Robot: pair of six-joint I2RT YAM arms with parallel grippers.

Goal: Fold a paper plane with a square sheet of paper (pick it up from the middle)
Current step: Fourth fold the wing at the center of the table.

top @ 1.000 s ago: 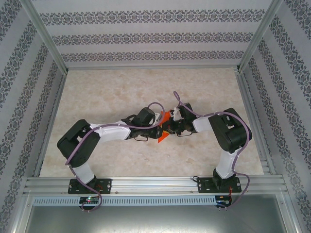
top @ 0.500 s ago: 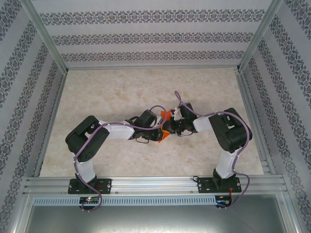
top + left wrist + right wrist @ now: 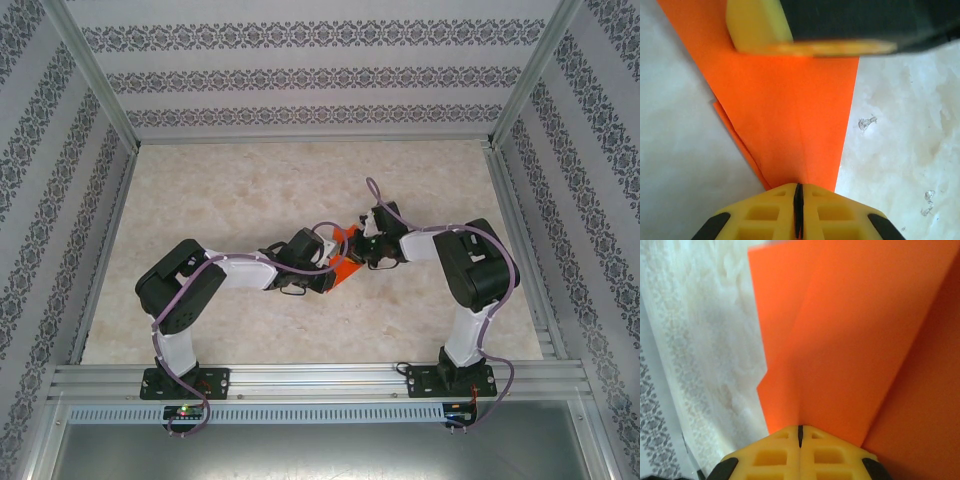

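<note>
On pale marbled tabletop (image 3: 250, 180), folded orange paper (image 3: 346, 266); patterned walls (image 3: 300, 75) around

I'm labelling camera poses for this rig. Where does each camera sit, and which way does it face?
Top external: above and behind the arm bases, looking down at the table; both arms show.
Left wrist: on the left arm, looking along the left end effector, shut on the orange paper.
Right wrist: on the right arm, looking along the right end effector, also shut on it.
Shared: all three see the orange paper.
</note>
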